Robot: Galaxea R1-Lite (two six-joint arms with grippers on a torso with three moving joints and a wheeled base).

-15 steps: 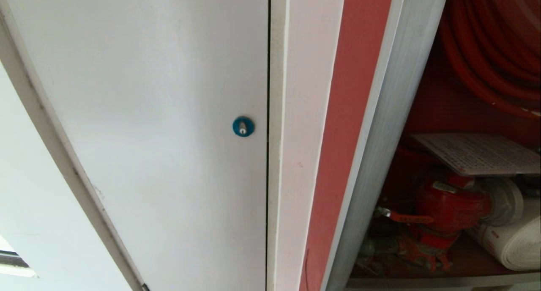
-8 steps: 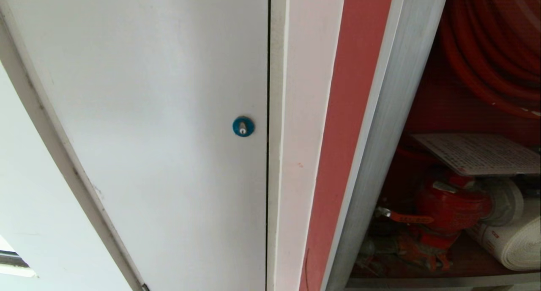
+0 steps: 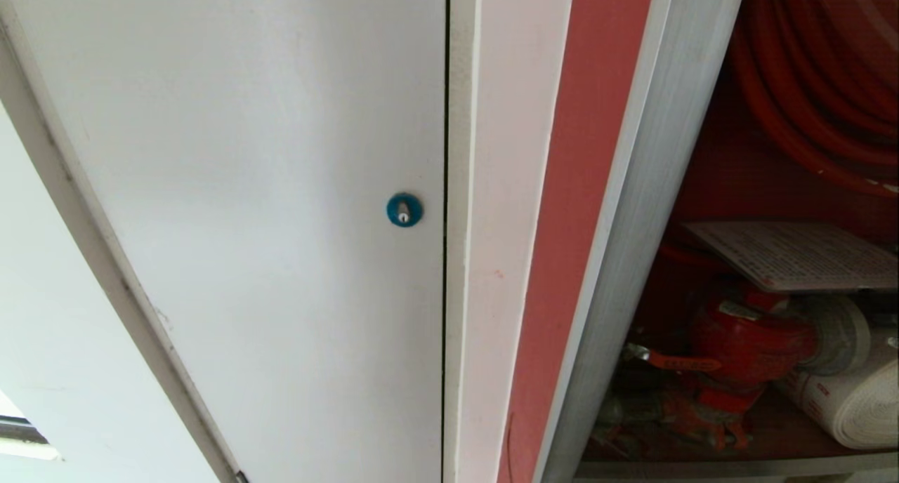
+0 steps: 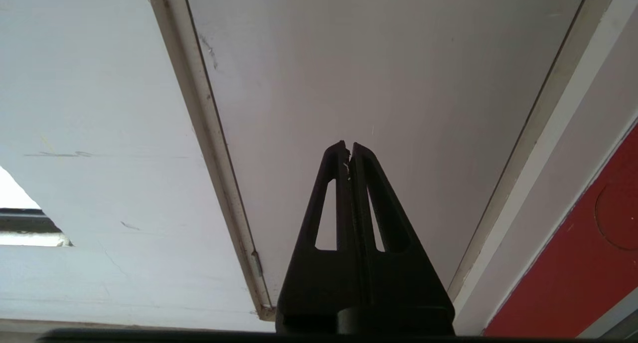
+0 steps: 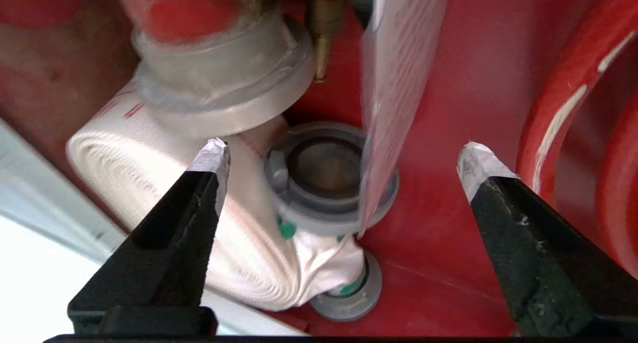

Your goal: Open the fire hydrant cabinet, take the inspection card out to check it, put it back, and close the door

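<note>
The fire hydrant cabinet [image 3: 635, 209] stands open, its red inside visible in the head view; the door itself is in no picture. The inspection card [image 3: 793, 255] lies inside, resting flat over the red valve [image 3: 751, 342], beside the white rolled hose [image 3: 853, 406] and under the red hose reel [image 3: 815, 83]. In the right wrist view the right gripper [image 5: 344, 156] is inside the cabinet w/ its jaws spread wide and nothing between the pads; the card's edge [image 5: 394, 98] hangs in the gap but apart from both fingertips [image 5: 212, 156]. The left gripper [image 4: 349, 146] is parked w/ jaws pressed together, facing the white door w/ blue lock [image 3: 404, 210]. Judgement: opening is done and closing the door is left; whether the card has been taken out yet and the check was made cannot be told.
</note>
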